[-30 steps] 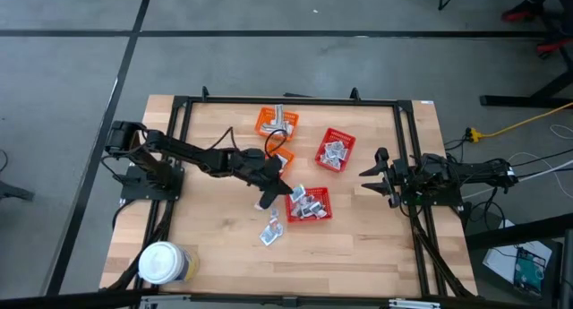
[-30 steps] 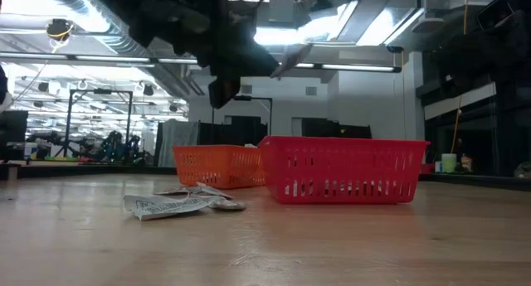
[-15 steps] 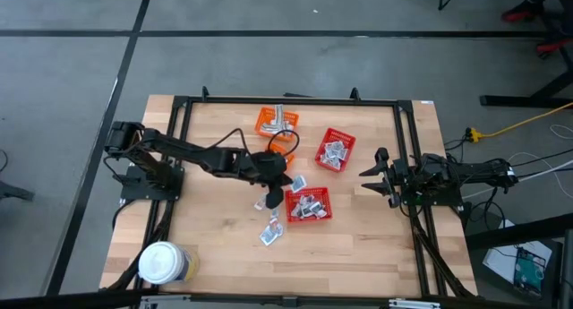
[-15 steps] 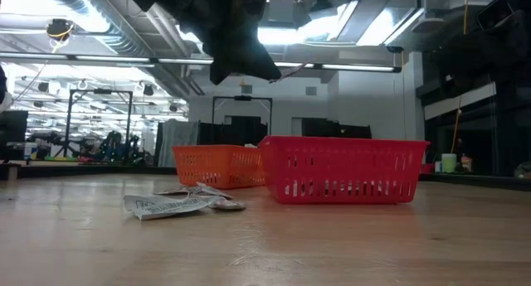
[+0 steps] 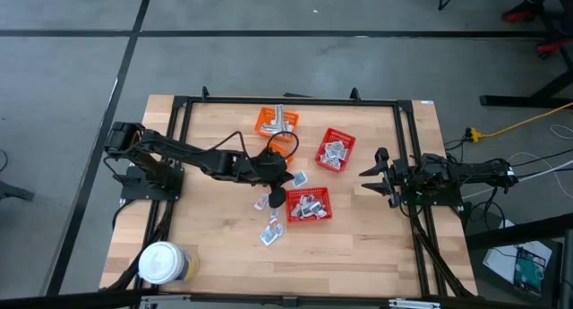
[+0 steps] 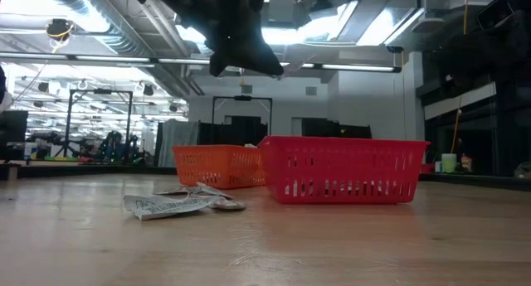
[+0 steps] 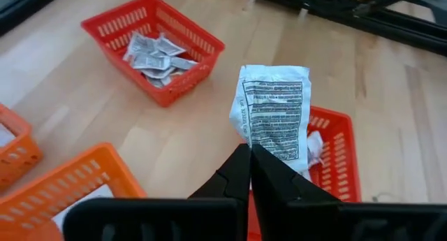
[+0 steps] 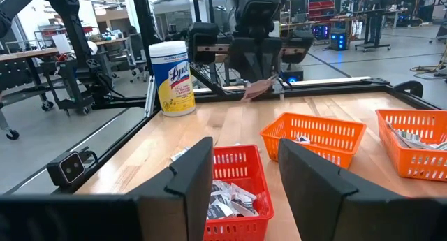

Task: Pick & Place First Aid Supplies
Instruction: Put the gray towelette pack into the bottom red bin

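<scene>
Left gripper (image 7: 250, 151) is pinching a printed sachet (image 7: 274, 117) above the nearest red basket (image 5: 320, 213). Right gripper (image 5: 369, 175) is parked at the table's right edge, jaws spread.

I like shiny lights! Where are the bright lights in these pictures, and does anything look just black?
Low view: bright ceiling lights glare overhead, so the left gripper shows as a black silhouette. Left wrist view: even light, print on the held sachet readable. High view: soft, faint shadows on the table.

- The left gripper (image 6: 241, 66) is cut off at twelve o'clock in the low view.
- Print on the held packet (image 7: 274, 115) is too small to read.
- Loose packets (image 5: 271, 230) on the table blur together from above.
</scene>
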You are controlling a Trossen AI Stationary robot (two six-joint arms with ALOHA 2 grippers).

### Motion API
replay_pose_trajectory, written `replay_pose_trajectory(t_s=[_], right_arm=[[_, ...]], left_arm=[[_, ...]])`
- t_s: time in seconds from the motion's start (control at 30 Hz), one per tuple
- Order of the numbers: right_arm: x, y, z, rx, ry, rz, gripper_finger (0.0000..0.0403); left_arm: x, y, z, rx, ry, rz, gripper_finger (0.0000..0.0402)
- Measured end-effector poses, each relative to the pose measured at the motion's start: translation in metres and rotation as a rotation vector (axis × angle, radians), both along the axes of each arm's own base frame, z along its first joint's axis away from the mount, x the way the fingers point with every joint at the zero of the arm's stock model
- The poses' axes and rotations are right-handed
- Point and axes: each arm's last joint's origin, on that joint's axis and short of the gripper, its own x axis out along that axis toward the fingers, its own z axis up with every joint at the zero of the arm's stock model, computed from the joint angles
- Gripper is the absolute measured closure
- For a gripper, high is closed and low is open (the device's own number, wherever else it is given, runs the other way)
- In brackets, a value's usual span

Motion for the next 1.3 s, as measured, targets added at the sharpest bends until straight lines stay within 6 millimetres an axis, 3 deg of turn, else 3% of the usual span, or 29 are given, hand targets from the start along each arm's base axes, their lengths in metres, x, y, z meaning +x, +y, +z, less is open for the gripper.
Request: replay_pose_trajectory(t_s=[0.13, 0.33, 0.77, 1.03, 1.3], right_arm=[[0.0, 0.0, 0.0, 0.0, 0.0, 0.0, 0.024], [0.0, 0.0, 0.0, 0.0, 0.0, 0.001, 0.024], [0.0, 0.0, 0.0, 0.0, 0.0, 0.0, 0.024], [0.0, 0.0, 0.0, 0.0, -0.001, 0.001, 0.024], [0.0, 0.0, 0.0, 0.0, 0.0, 0.0, 0.024]], left_arm=[[0.004, -0.004, -0.006, 0.007, 0.003, 0.004, 0.0398], [0.028, -0.02, -0.012, 0.051, 0.049, -0.061, 0.0398], [0.06, -0.046, -0.041, 0.188, 0.281, -0.211, 0.0398], [0.061, -0.056, -0.048, 0.15, 0.309, -0.276, 0.0397], [0.049, -0.056, -0.036, 0.141, 0.362, -0.312, 0.0397]])
